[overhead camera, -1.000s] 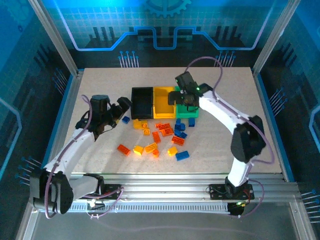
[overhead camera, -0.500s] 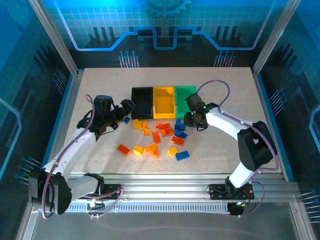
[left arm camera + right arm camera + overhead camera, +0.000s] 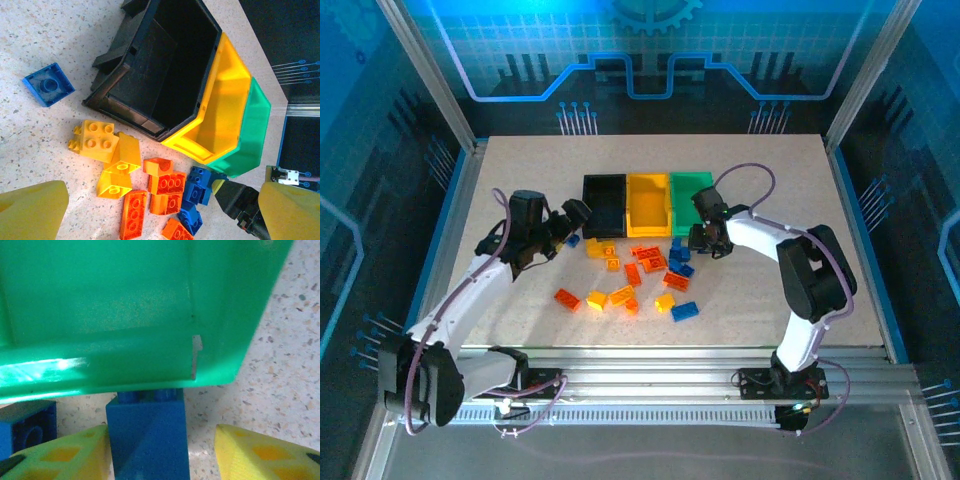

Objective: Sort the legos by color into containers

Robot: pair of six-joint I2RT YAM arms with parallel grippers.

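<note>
The black bin, yellow bin and green bin stand joined in a row. Yellow, orange-red and blue legos lie scattered in front of them. My right gripper is low at the green bin's front wall. It is open around a blue brick: the left finger touches the brick, the right finger stands apart. My left gripper hovers open left of the black bin, above the table by a lone blue brick.
A flat blue brick lies alone left of the black bin. More bricks sit nearer the table front, among them an orange one and a blue one. Bare tabletop stretches to the left, right and behind the bins.
My right gripper came down from over the green bin to the table in front of it and now straddles a blue brick. The left gripper edged slightly right.
</note>
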